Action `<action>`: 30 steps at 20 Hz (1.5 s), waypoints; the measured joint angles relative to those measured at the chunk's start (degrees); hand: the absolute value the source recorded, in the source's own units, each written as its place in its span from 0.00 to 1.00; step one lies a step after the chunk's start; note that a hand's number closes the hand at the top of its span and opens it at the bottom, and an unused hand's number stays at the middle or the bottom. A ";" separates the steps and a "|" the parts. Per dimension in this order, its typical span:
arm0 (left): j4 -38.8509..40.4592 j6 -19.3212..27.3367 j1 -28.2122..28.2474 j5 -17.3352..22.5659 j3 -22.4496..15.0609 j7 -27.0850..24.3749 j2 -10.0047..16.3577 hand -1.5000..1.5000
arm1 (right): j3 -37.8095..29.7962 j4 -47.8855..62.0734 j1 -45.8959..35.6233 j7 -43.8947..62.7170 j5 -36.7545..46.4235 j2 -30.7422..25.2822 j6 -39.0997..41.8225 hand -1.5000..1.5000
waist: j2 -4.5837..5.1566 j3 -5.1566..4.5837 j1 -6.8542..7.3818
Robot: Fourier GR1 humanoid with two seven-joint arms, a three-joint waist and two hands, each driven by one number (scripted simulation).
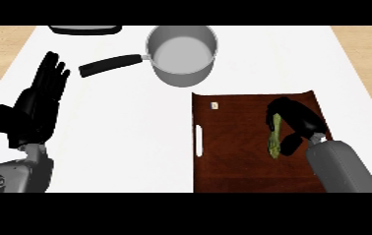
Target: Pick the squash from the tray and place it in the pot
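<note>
Most of the job remains: the right hand (298,115) has its fingers curled round the green squash (274,144), over the wooden tray (232,155) at lower right. The pot (190,77), upper centre, holds nothing. The left hand (40,101) rests open at far left.

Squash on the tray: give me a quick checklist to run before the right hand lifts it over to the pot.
1. Right hand curled round squash: ok.
2. Squash lifted clear of tray: cannot tell.
3. Pot upright, nothing showing inside: ok.
4. Nothing stands between tray and pot: ok.
5. Left hand open, resting at the view's left, off the path: ok.
</note>
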 measured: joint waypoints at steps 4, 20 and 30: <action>0.19 -0.52 -0.94 0.06 -0.54 0.30 -0.11 0.50 | 9.27 -4.78 -1.30 7.37 4.59 8.96 0.63 1.00 | -0.04 -0.36 0.88; 2.70 -1.89 -5.46 -0.54 -4.17 1.21 -1.71 0.50 | 35.20 -19.09 -14.95 39.80 -4.26 19.88 -18.75 1.00 | 0.36 0.60 7.11; 4.70 -0.93 -5.57 -1.39 -3.59 0.38 -1.98 0.50 | 39.89 -21.34 -32.81 64.30 1.25 19.96 -37.00 1.00 | 0.22 0.39 5.35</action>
